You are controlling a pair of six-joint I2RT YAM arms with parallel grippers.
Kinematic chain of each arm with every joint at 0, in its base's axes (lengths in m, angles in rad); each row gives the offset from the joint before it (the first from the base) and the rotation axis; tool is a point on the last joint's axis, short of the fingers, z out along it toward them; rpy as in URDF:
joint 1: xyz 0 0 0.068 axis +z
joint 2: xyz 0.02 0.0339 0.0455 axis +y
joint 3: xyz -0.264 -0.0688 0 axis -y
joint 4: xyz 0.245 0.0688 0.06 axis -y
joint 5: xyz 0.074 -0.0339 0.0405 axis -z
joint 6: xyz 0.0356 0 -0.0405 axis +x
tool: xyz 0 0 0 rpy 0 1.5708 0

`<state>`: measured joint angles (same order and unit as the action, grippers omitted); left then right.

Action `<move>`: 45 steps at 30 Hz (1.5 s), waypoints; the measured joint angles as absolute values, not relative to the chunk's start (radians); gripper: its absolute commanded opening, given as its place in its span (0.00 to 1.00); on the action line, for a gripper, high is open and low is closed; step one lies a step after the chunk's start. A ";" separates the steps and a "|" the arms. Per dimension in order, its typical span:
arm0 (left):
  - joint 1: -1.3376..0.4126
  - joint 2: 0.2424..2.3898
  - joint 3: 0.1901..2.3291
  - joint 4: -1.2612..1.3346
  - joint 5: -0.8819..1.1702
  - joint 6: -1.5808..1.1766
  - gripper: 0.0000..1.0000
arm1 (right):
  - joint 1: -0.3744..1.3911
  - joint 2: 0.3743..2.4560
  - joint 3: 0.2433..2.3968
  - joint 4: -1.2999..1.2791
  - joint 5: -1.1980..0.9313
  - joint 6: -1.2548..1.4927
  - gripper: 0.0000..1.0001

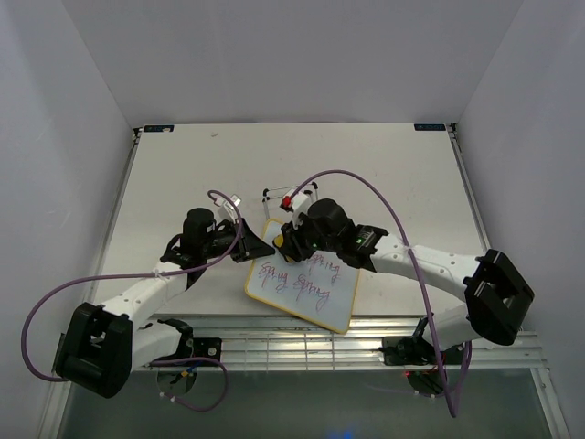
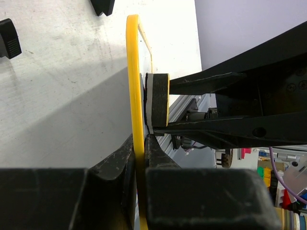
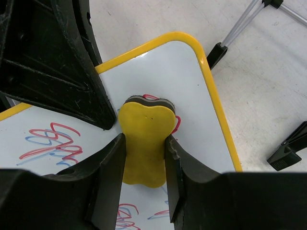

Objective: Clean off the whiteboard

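You've got the small white board with rounded corners and a thin yellow frame (image 1: 302, 286) held up skewed above the front middle of the white desk (image 1: 183, 174), between both arms, with its near corner over the desk's front edge. Red and blue handwriting (image 3: 50, 141) runs across its face. The left jaws are fully closed on the board's left frame edge, pinching it. The right jaws are closed on the waist of the yellow bone-shaped foam eraser (image 3: 144, 143). Its dark felt side is against the board face near the far corner, over a red stroke. The thin wire stand (image 1: 291, 194) is just beyond the far edge, not touching.
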<state>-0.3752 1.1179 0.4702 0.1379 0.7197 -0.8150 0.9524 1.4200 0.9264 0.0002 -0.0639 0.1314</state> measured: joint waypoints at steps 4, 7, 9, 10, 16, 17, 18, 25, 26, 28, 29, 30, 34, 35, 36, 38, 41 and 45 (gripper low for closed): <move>-0.375 1.116 0.470 0.135 0.714 -0.820 0.00 | 0.953 1.432 0.950 -0.026 -0.066 0.131 0.30; -0.374 1.116 0.470 0.136 0.714 -0.821 0.00 | 0.952 1.448 0.979 -0.054 -0.081 0.130 0.30; -0.371 1.116 0.470 0.136 0.713 -0.821 0.00 | 0.949 1.467 1.007 -0.066 -0.099 0.131 0.30; -0.370 1.116 0.470 0.136 0.714 -0.821 0.00 | 0.948 1.478 1.022 -0.066 -0.106 0.131 0.31; -0.368 1.111 0.470 0.134 0.703 -0.822 0.00 | 0.941 1.533 1.095 -0.072 -0.112 0.137 0.30; -0.368 1.110 0.470 0.132 0.696 -0.825 0.00 | 0.937 1.536 1.096 -0.071 -0.112 0.143 0.30; -0.368 1.109 0.470 0.130 0.691 -0.826 0.00 | 0.933 1.538 1.096 -0.070 -0.114 0.152 0.30; -0.369 1.094 0.470 0.103 0.671 -0.832 0.00 | 0.867 1.512 1.017 -0.046 -0.094 0.234 0.30; -0.369 1.094 0.470 0.100 0.668 -0.834 0.00 | 0.852 1.501 0.992 -0.046 -0.086 0.248 0.30; -0.368 1.094 0.470 0.094 0.665 -0.836 0.00 | 0.827 1.479 0.950 -0.054 -0.073 0.274 0.30; -0.369 1.094 0.470 0.094 0.665 -0.836 0.00 | 0.816 1.472 0.939 -0.062 -0.066 0.285 0.30; -0.369 1.094 0.470 0.095 0.665 -0.837 0.00 | 0.808 1.465 0.931 -0.073 -0.060 0.292 0.30; -0.369 1.094 0.471 0.097 0.665 -0.839 0.00 | 0.807 1.453 0.925 -0.100 -0.056 0.316 0.28; -0.369 1.094 0.471 0.097 0.665 -0.840 0.00 | 0.811 1.450 0.925 -0.107 -0.056 0.321 0.29; -0.369 1.094 0.471 0.097 0.665 -0.840 0.00 | 0.818 1.448 0.925 -0.111 -0.057 0.328 0.28; -0.369 1.094 0.471 0.097 0.665 -0.842 0.00 | 0.840 1.440 0.925 -0.118 -0.059 0.339 0.28; -0.369 1.090 0.471 0.097 0.664 -0.845 0.00 | 0.887 1.428 0.927 -0.122 -0.069 0.361 0.28; -0.369 1.084 0.471 0.098 0.661 -0.847 0.00 | 0.932 1.435 0.958 -0.126 -0.081 0.385 0.28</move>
